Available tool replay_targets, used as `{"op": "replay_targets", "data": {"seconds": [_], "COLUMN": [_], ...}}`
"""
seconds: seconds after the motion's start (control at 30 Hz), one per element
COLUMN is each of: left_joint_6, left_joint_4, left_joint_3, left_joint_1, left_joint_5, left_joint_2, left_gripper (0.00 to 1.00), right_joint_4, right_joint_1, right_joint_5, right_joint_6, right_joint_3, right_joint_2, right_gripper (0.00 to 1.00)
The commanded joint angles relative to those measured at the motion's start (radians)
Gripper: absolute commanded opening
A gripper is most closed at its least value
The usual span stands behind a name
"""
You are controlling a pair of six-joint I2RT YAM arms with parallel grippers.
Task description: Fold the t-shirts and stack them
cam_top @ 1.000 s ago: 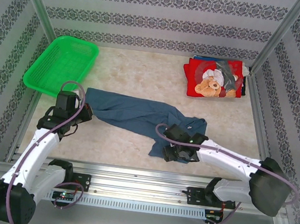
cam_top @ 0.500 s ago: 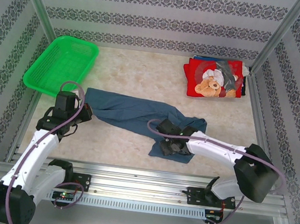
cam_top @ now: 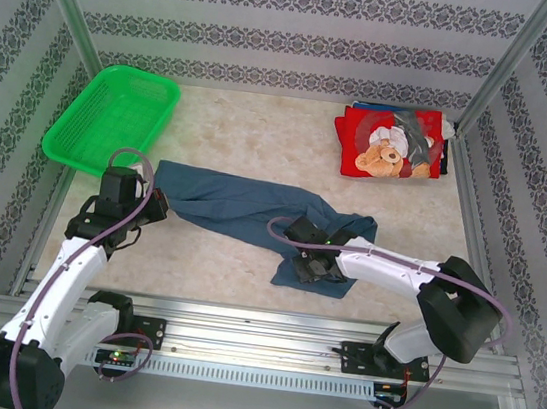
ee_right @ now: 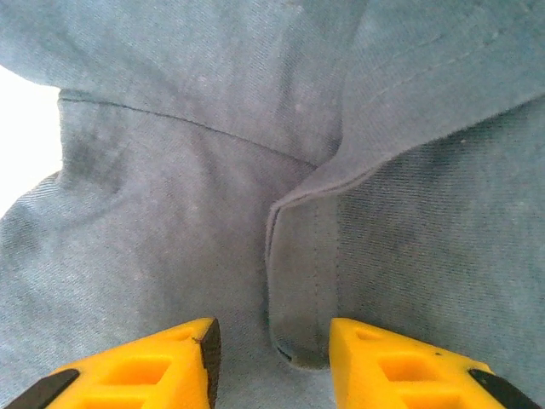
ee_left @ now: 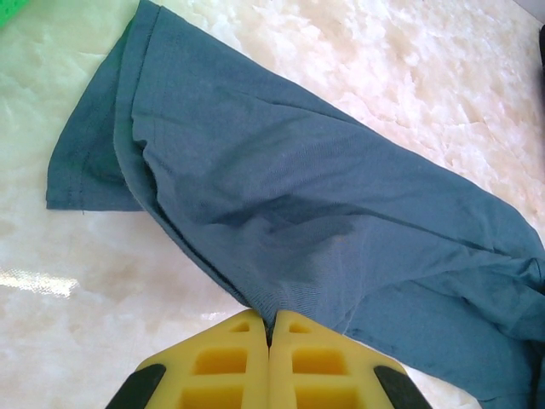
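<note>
The blue tee [cam_top: 232,209] lay rumpled across the table [cam_top: 261,147], one end at the left gripper [ee_left: 270,322] and the other bunched under the right gripper [ee_right: 271,334]. The left fingers [ee_left: 230,362] were pressed shut, with a thin pinch of the tee's edge caught at their very tips. The cloth fanned out ahead of them and to both sides. The right fingers [ee_right: 170,349] stood apart. A doubled hem [ee_right: 298,281] lay in the gap between them, off centre and closer to one finger than the other, and it looked to touch neither.

The step in hand seemed to be a second hold, so that the tee could be drawn flat between the two arms. The right fingers would do best to centre on the hem first, then sink until both pads straddled it. A shallow bite looked wise, since more cloth lay stacked under the hem and a deep one would gather several layers. The left pinch was slight, so a sharp tug could slip it free. A slow pull away from the left fingers, with the cloth low over the table, seemed safest.

The folded red tee [cam_top: 387,144] sat well beyond the right fingers, and the basket [cam_top: 113,118] sat beyond the left fingers. Neither was in the way.
</note>
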Motion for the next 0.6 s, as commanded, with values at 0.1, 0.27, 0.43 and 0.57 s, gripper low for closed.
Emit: {"op": "replay_targets", "data": {"seconds": [0.1, 0.27, 0.43, 0.57], "left_joint_6": [0.020, 0.025, 0.024, 0.029], "left_joint_4": [0.004, -0.003, -0.007, -0.012], "left_joint_3": [-0.006, -0.004, -0.004, 0.000], "left_joint_1": [-0.007, -0.007, -0.007, -0.007], "left_joint_5": [0.004, 0.001, 0.001, -0.004], "left_joint_2": [-0.017, -0.019, -0.023, -0.024], "left_gripper": [0.00, 0.00, 0.00, 0.00], "right_joint_4": [-0.022, -0.016, -0.014, -0.021], "right_joint_1": [-0.025, -0.030, -0.036, -0.036], "right_joint_5": [0.026, 0.035, 0.031, 0.040], "right_joint_6": [0.037, 0.042, 0.045, 0.049], "right_joint_3": [-0.025, -0.029, -0.029, -0.030], "right_joint_2": [-0.012, -0.001, 0.013, -0.025], "right_gripper": [0.38, 0.33, 0.21, 0.07]}}
